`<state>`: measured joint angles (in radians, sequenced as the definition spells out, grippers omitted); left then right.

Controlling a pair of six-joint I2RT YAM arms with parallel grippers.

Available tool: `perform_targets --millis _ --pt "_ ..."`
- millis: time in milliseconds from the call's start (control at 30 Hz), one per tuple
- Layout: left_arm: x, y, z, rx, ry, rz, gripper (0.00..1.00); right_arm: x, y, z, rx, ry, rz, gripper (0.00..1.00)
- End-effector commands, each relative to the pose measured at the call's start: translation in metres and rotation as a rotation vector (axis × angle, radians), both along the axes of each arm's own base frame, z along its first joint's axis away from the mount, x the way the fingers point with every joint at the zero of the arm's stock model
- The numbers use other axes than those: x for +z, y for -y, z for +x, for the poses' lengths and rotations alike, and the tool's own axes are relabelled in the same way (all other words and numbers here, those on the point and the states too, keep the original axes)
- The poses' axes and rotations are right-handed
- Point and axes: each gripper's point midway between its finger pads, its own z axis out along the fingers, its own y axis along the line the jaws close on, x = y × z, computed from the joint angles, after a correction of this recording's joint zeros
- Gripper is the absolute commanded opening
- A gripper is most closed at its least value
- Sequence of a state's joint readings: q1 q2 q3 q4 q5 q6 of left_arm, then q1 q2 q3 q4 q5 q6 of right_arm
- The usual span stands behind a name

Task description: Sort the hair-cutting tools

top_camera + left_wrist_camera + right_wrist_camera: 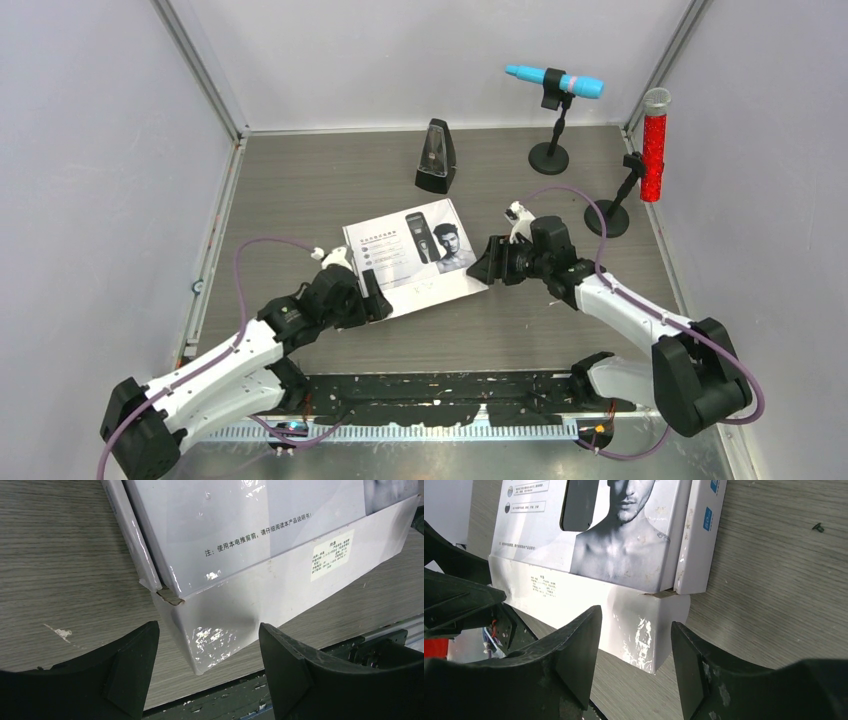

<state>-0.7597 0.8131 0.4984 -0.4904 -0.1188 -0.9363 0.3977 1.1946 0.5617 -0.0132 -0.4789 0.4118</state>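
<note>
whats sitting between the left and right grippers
The white clipper box, lying flat on the table. The top view shows the left gripper and the right gripper at its two near corners; each wrist view shows a corner between open fingers.

Only properly legible bit is on the white box [260,510] lid: "注:使用本电推剪前,请仔细阅读本产品说明书". The side sticker [332,555] print is too tiny to read, and the blue tag [707,519] maybe starts with "50".

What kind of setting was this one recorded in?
Most likely a lab robot test cell, not a salon: plain grey panel walls in metal framing, a wood-grain table, and unrelated props such as a metronome and blue microphone.
</note>
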Motion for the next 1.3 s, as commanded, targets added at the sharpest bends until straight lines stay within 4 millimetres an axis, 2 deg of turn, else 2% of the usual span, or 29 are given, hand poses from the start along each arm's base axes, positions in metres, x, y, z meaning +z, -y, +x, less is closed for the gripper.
perform_targets --millis 0,233,533,933,1100,1267 --pt "0.006 0.005 0.007 0.01 0.033 -0.059 0.75 0.01 0.003 0.003 -0.016 0.059 -0.033 0.61" --pt "0.0 0.002 0.008 0.028 0.019 -0.081 0.75 0.007 0.001 0.0 -0.012 0.072 -0.083 0.59" --pt "-0.007 -0.004 0.009 0.043 0.009 -0.07 0.74 -0.009 0.003 0.0 -0.02 0.055 -0.105 0.57" --pt "-0.03 -0.017 0.01 0.077 -0.027 -0.023 0.74 -0.044 0.012 -0.009 -0.03 -0.004 -0.162 0.49" --pt "-0.039 -0.024 0.013 0.104 -0.039 -0.004 0.74 -0.049 0.014 -0.001 -0.052 0.025 -0.171 0.46" --pt "-0.048 -0.031 0.015 0.122 -0.055 0.015 0.74 -0.065 0.017 0.003 -0.065 0.009 -0.201 0.4"
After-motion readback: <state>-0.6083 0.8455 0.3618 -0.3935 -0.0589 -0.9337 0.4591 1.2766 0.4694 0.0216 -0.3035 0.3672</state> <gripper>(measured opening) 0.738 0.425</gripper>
